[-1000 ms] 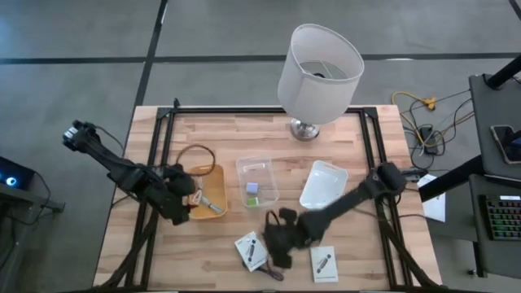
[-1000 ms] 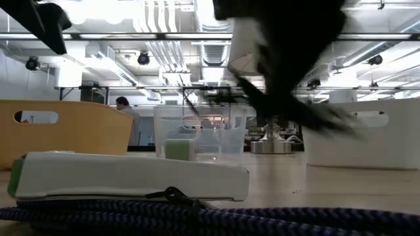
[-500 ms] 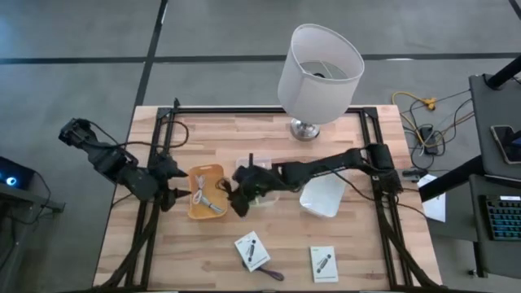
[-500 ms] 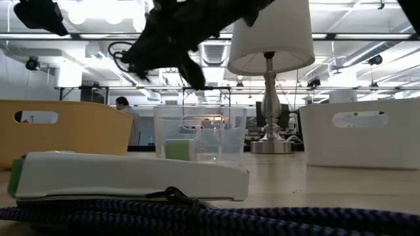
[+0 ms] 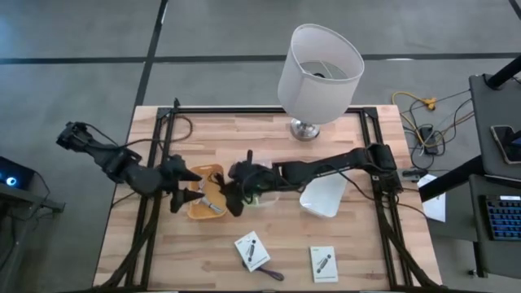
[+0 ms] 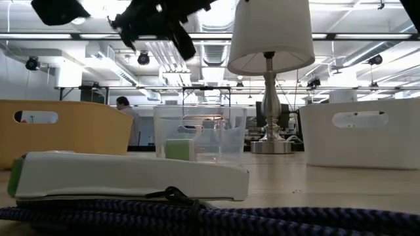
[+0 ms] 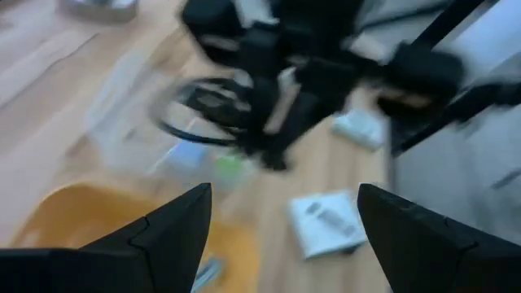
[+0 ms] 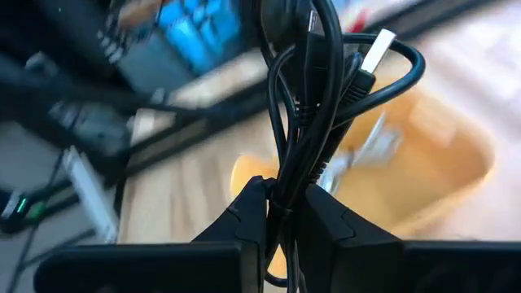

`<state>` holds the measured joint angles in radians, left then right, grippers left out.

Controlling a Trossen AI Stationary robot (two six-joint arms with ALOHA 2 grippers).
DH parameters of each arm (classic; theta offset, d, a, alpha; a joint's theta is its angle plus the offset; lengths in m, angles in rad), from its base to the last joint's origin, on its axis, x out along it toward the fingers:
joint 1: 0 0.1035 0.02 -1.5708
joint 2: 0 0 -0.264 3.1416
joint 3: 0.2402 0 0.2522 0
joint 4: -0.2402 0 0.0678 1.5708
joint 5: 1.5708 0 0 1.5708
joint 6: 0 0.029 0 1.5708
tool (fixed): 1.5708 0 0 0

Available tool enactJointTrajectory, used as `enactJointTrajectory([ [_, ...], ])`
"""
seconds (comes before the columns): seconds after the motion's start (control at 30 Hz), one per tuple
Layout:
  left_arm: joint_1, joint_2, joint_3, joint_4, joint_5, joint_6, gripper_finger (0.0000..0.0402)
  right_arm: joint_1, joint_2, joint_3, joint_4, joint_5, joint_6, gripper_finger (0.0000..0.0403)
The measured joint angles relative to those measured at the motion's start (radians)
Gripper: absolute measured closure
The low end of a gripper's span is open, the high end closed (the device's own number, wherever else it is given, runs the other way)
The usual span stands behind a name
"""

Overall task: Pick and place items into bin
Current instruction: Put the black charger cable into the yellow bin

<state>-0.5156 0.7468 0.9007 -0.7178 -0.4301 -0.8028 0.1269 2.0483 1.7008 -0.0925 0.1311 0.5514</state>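
Wooden table (image 5: 269, 244) with bins, cards, lamp

Both arms are dark, nearly black, built from slender tubular links joined by bulkier rounded joint housings. The left arm (image 5: 114, 159) ends in the left gripper (image 5: 181, 189), whose two fingers (image 7: 167, 232) are flat, matte black wedges with angled inner faces and straight edges. The right arm (image 5: 326, 167) carries a thicker joint block at its base end and gets bulkier toward the right gripper (image 5: 230, 191). Its fingers (image 8: 244, 220) are smooth black moulded parts with rounded shoulders. Light markings can be made out on the long link of the right arm.
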Motion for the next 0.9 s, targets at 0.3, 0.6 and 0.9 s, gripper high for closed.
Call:
enactJointTrajectory([
  [0.3, 0.000, -0.138, -0.214, 0.385, -0.091, 0.031, 0.0110, -0.014, -0.004, 0.134, 0.081, 0.180, -0.084, 0.0372],
  [0.6, 0.001, -0.144, -0.342, 0.675, -0.217, 0.164, 0.0110, -0.018, -0.004, 0.152, 0.111, 0.176, -0.061, 0.0372],
  [0.9, 0.015, -0.105, -0.344, 0.685, -0.252, 0.215, 0.0110, -0.018, -0.003, 0.142, 0.160, 0.121, -0.024, 0.0372],
])
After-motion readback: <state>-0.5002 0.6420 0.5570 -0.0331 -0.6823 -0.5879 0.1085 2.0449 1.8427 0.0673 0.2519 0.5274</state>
